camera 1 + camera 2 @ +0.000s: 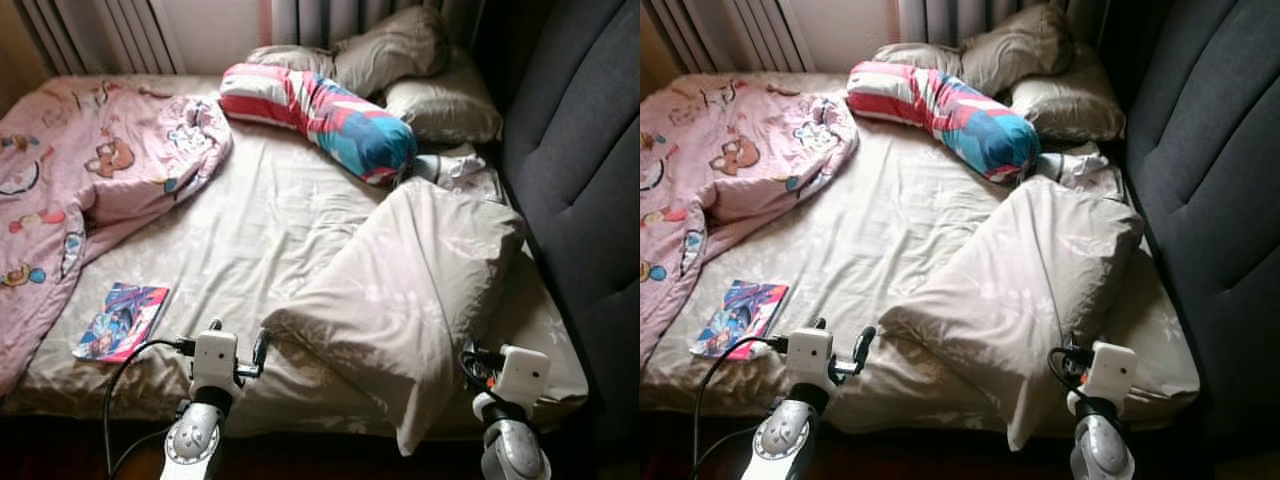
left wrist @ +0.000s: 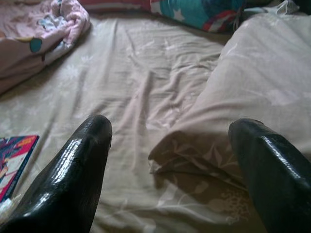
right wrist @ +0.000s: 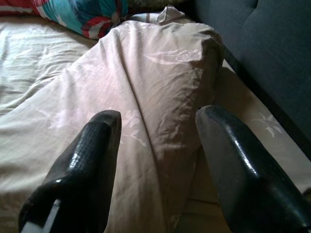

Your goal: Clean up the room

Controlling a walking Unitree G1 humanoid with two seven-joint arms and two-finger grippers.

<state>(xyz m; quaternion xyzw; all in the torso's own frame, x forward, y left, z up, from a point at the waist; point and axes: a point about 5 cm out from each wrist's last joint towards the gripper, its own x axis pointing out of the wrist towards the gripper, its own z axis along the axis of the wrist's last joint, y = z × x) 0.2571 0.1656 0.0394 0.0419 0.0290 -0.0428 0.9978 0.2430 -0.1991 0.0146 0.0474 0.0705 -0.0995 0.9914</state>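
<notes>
While the robot stands at the side of an unmade bed (image 1: 250,240), little of the tidying looks done. At far left, a pink cartoon-print blanket (image 1: 90,170) lies crumpled across the sheet, spilling over the edge. Just beside it, by the near edge, a colourful book (image 1: 122,320) rests flat. Next comes the left gripper (image 2: 170,160), fingers spread wide, hovering over the sheet and aimed at the near corner of a large beige pillow (image 1: 400,290), which lies askew. A striped bolster (image 1: 320,110) and two more pillows sit jumbled by the headboard (image 1: 580,180). At right, the right gripper (image 3: 155,145), also spread, straddles the pillow without pinching it.
</notes>
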